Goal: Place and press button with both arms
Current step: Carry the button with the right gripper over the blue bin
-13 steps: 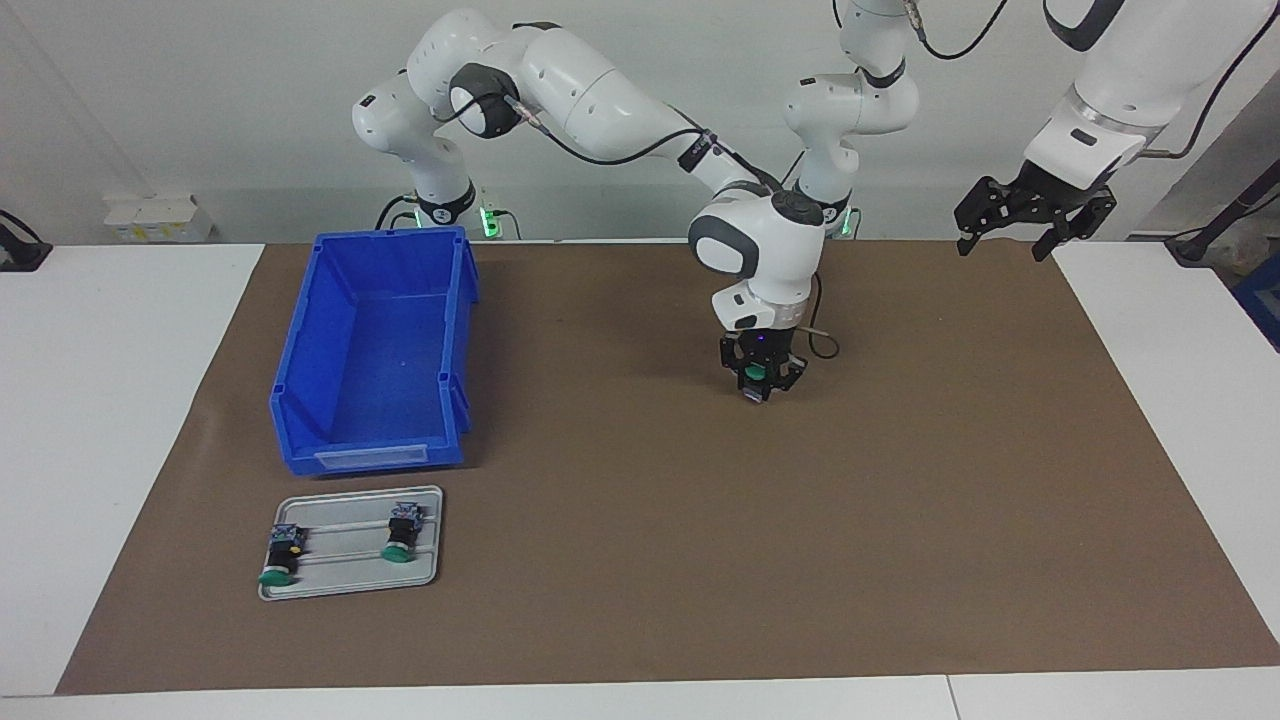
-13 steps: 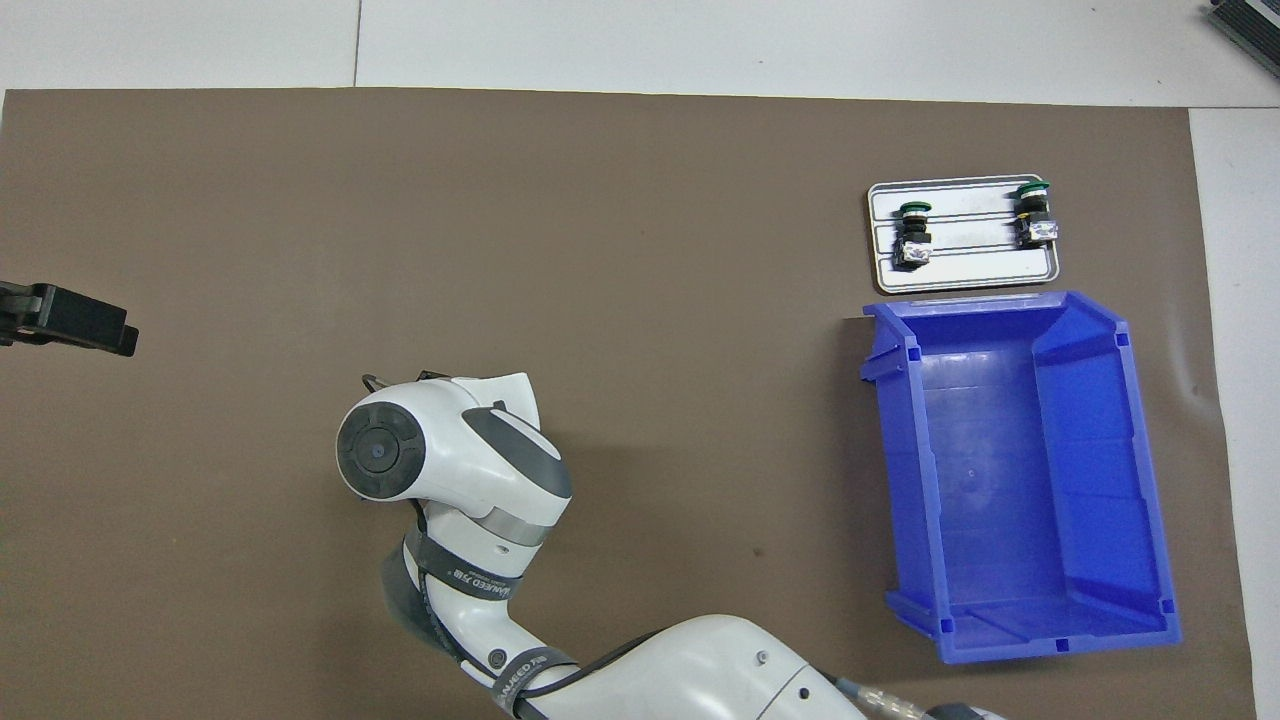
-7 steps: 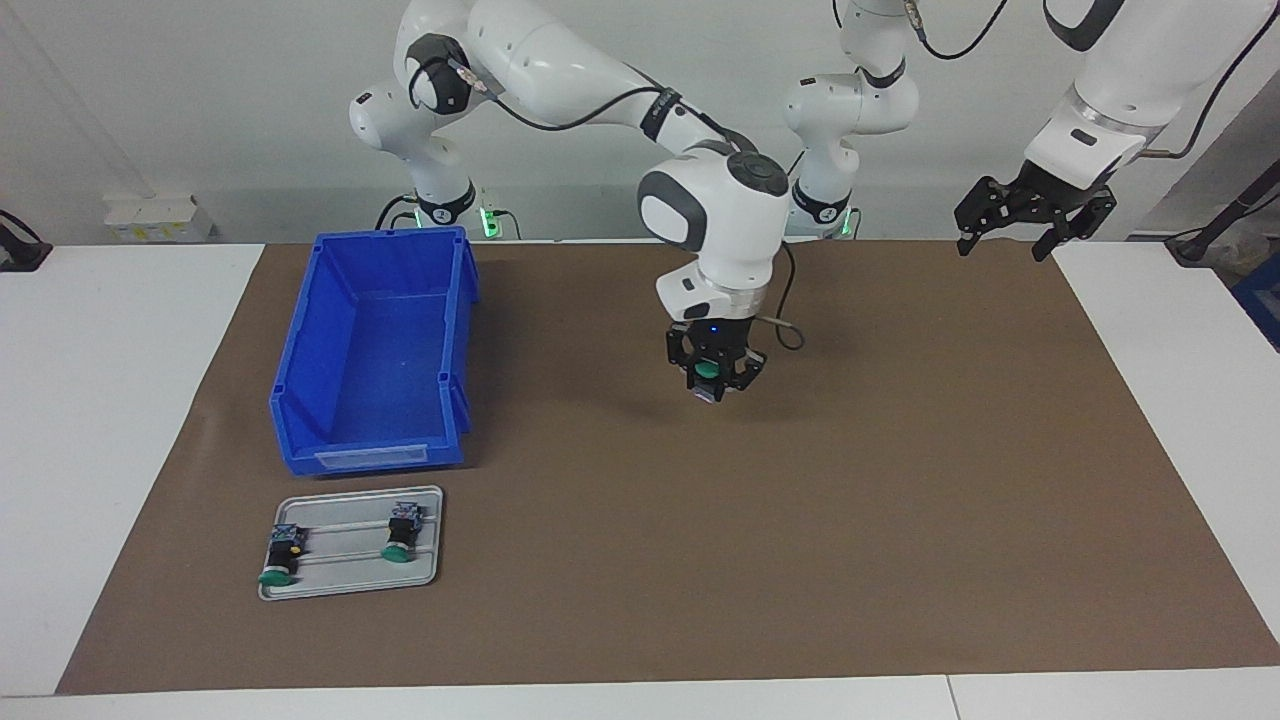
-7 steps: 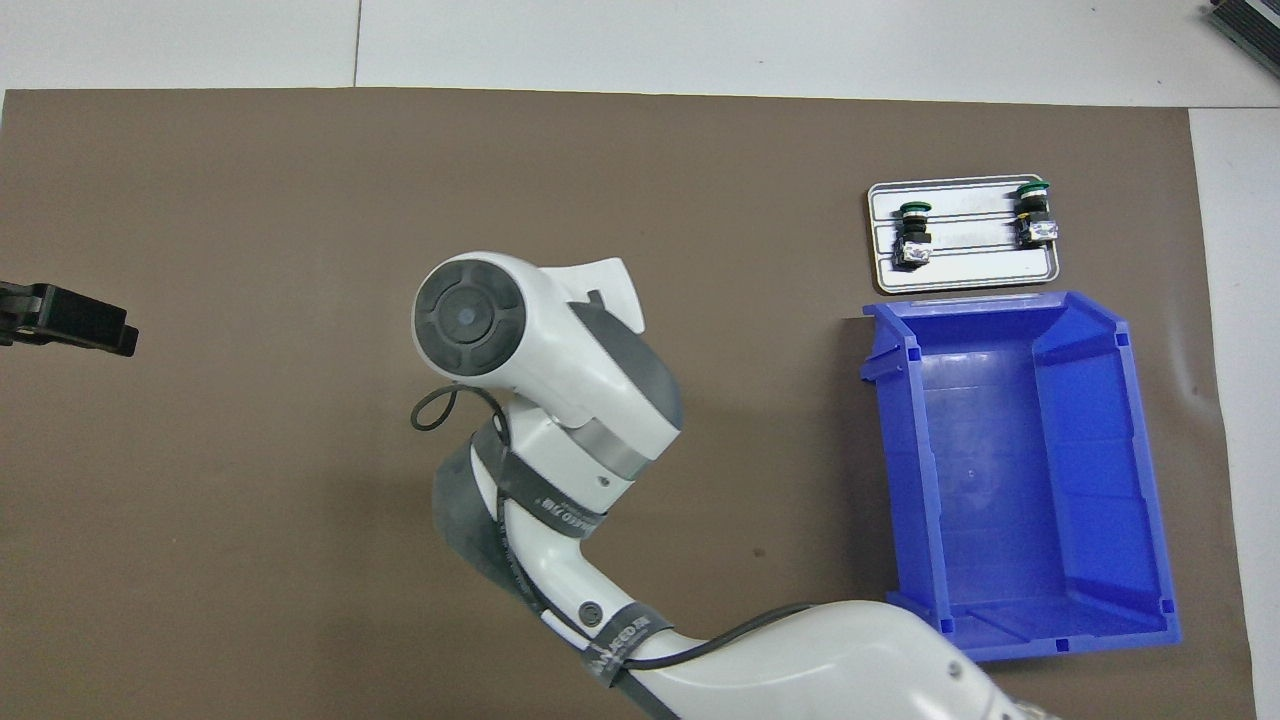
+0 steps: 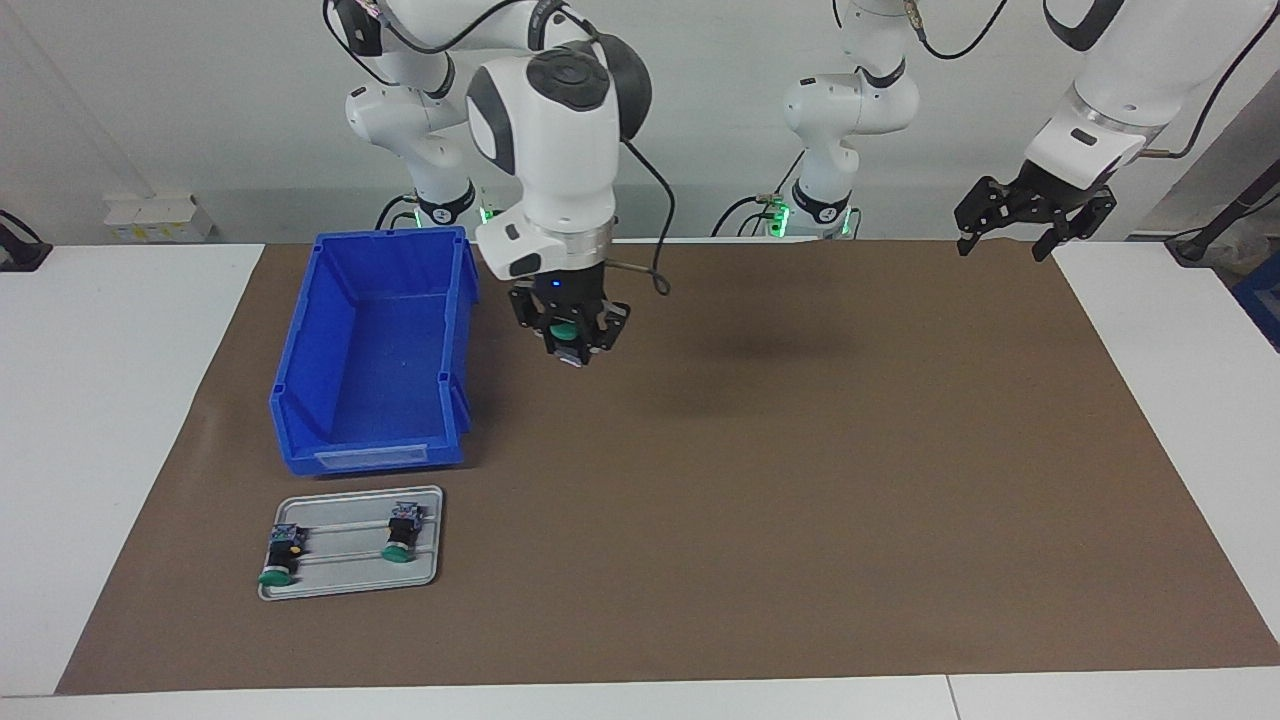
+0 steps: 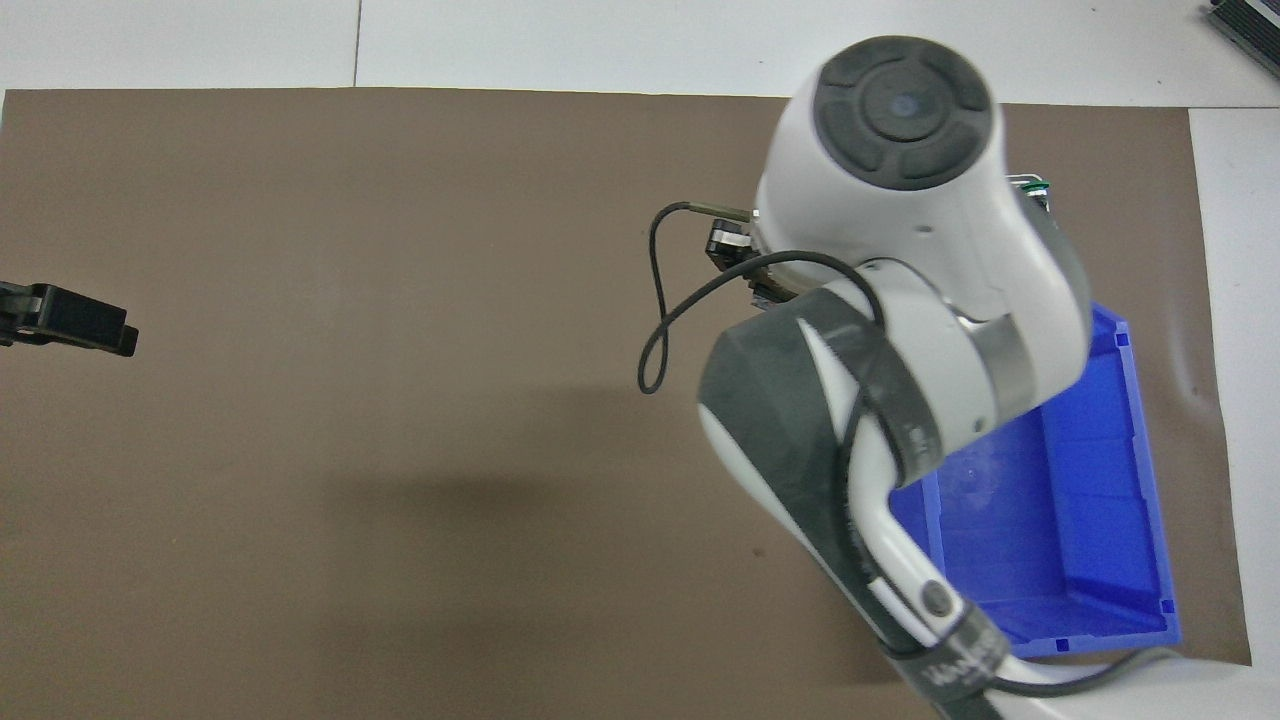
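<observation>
The button (image 5: 566, 330), green-capped with a black body, hangs in the air with my right gripper (image 5: 570, 354) shut on it. It is over the brown mat (image 5: 800, 500), just beside the blue bin (image 5: 300, 345). From overhead the right arm's wrist covers gripper and button, and only a black edge of the gripper (image 6: 728, 248) shows. My left gripper (image 5: 1002, 250) waits open and empty, raised over the mat's side edge at the left arm's end; its tip (image 6: 70, 320) shows in the overhead view.
A grey tray (image 5: 345, 565) lies farther from the robots than the bin and holds two more buttons, one plain (image 5: 400, 535) and one with a yellow spot (image 5: 280, 555). From overhead the right arm hides most of the tray and part of the bin (image 6: 1080, 520).
The right arm has risen and swung the held button from the middle of the mat toward the blue bin. The left arm has not moved.
</observation>
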`<state>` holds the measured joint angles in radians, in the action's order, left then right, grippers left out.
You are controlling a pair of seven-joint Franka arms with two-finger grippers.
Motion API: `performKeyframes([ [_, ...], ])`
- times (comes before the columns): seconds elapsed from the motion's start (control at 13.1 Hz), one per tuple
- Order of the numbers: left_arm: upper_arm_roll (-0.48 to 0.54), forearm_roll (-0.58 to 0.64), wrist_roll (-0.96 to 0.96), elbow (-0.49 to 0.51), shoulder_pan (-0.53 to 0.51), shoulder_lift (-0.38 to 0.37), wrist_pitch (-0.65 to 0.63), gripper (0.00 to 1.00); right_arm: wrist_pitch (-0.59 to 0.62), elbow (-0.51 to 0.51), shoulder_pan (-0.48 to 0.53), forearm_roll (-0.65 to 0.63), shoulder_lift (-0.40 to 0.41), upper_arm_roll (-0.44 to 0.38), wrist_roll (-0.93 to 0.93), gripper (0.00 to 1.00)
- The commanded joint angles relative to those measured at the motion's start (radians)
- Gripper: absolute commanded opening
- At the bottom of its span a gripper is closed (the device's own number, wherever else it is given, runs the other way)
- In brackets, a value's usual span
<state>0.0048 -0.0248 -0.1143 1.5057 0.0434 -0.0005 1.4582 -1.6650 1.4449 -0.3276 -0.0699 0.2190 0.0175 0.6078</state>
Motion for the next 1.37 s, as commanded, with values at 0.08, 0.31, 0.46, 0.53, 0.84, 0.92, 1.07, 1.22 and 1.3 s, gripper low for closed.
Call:
performKeyframes([
  [0.08,0.004,-0.011,-0.007,0.036,-0.002,-0.029,0.016,1.00,-0.085,0.341,0.168,0.036,-0.249,0.016,-0.256,0.10],
  [0.31,0.004,-0.011,-0.007,0.036,-0.002,-0.030,0.016,1.00,-0.226,0.536,0.281,0.058,-0.338,0.015,-0.415,0.09],
  [0.46,0.004,-0.011,-0.007,0.036,-0.002,-0.029,0.016,1.00,-0.349,0.665,0.335,0.058,-0.388,0.012,-0.526,0.09],
  [0.53,0.004,-0.011,-0.007,0.036,-0.002,-0.029,0.016,1.00,-0.382,0.699,0.349,0.058,-0.394,0.012,-0.543,0.09],
  [0.84,0.004,-0.011,-0.007,0.036,-0.002,-0.029,0.016,1.00,-0.592,0.814,0.375,0.058,-0.357,0.010,-0.571,0.09],
  [0.92,0.004,-0.011,-0.007,0.036,-0.002,-0.029,0.016,1.00,-0.629,0.821,0.377,0.058,-0.333,0.010,-0.573,0.09],
  [1.07,0.004,-0.011,-0.007,0.036,-0.002,-0.029,0.016,1.00,-0.709,0.822,0.389,0.056,-0.261,0.010,-0.574,0.09],
  [1.22,0.004,-0.011,-0.007,0.036,-0.002,-0.029,0.016,1.00,-0.815,0.850,0.387,0.056,-0.210,0.010,-0.573,0.09],
  [1.3,0.004,-0.011,-0.007,0.036,-0.002,-0.029,0.016,1.00,-0.858,0.856,0.389,0.056,-0.184,0.010,-0.573,0.10],
])
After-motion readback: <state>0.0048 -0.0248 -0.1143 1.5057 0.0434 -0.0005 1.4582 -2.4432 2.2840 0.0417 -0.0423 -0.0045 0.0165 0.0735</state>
